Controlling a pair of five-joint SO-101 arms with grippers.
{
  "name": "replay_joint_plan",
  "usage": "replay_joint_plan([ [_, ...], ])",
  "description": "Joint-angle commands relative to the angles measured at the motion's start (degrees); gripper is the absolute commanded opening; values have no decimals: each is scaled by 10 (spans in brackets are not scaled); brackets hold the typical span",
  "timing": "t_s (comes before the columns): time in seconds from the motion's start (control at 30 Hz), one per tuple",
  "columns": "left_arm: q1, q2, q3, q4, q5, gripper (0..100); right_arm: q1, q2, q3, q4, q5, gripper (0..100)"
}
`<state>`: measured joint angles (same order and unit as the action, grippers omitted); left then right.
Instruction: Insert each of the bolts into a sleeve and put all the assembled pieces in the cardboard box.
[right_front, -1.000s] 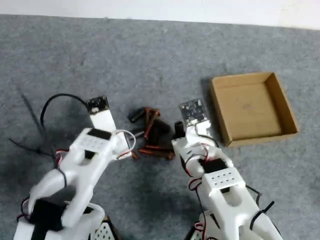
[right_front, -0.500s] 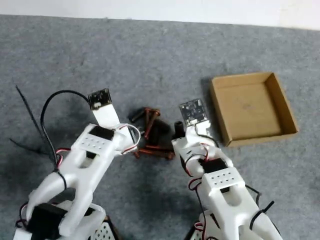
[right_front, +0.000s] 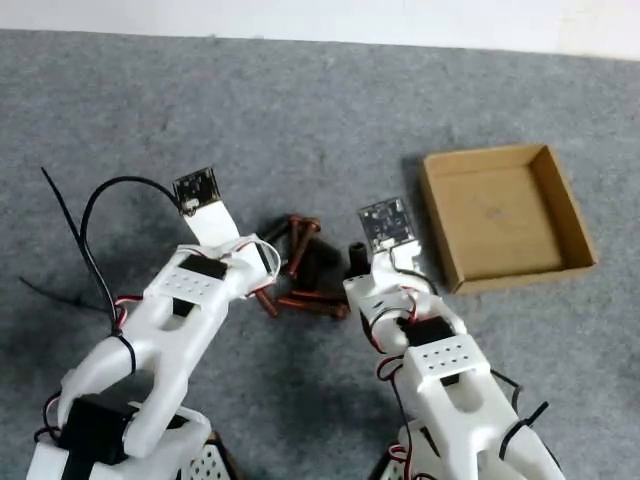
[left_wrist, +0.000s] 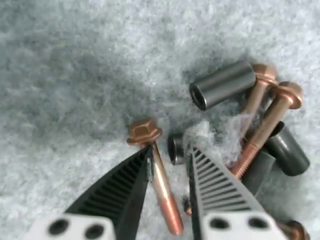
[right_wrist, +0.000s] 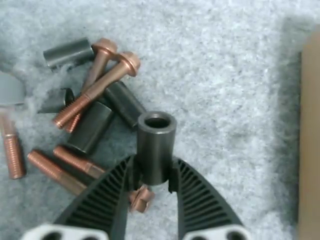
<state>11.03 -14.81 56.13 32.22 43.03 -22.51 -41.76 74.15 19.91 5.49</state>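
My left gripper (left_wrist: 170, 150) is open low over the grey carpet, its jaws astride a copper bolt (left_wrist: 159, 180) that lies flat and touches one finger (left_wrist: 131, 185). A short dark sleeve (left_wrist: 176, 148) lies just past the tips. Further off are a grey sleeve (left_wrist: 222, 84), two more bolts (left_wrist: 270, 122) and another dark sleeve (left_wrist: 286, 150). My right gripper (right_wrist: 153, 162) is shut on a dark sleeve (right_wrist: 156, 145), held upright with its bore facing up, beside the pile (right_front: 300, 270). The cardboard box (right_front: 505, 215) sits to the right, with nothing in it.
Loose bolts (right_wrist: 95, 87) and sleeves (right_wrist: 92, 127) lie clustered between the two arms. A black cable (right_front: 95, 240) loops off the left arm. The box edge (right_wrist: 311, 140) is close to my right gripper. Bare carpet stretches behind the pile.
The left arm has swung in toward the pile and set its jaws around a bolt. The right arm has stayed still with the sleeve.
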Motion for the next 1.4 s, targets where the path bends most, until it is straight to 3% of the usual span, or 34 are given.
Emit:
replay_joint_plan([
  [0.0, 7, 13, -5, -4, 3, 116, 7, -22, -6, -21, 6, 5],
  [0.23, 7, 17, -28, 60, 3, 116, 7, -22, -6, -21, 6, 5],
  [0.6, 7, 17, -21, 68, 3, 116, 7, -22, -6, -21, 6, 5],
  [0.8, 8, 16, -55, 145, 3, 116, 7, -22, -6, -21, 6, 5],
  [1.37, -18, 18, -55, 136, 4, 116, 7, -22, -6, -21, 6, 5],
])
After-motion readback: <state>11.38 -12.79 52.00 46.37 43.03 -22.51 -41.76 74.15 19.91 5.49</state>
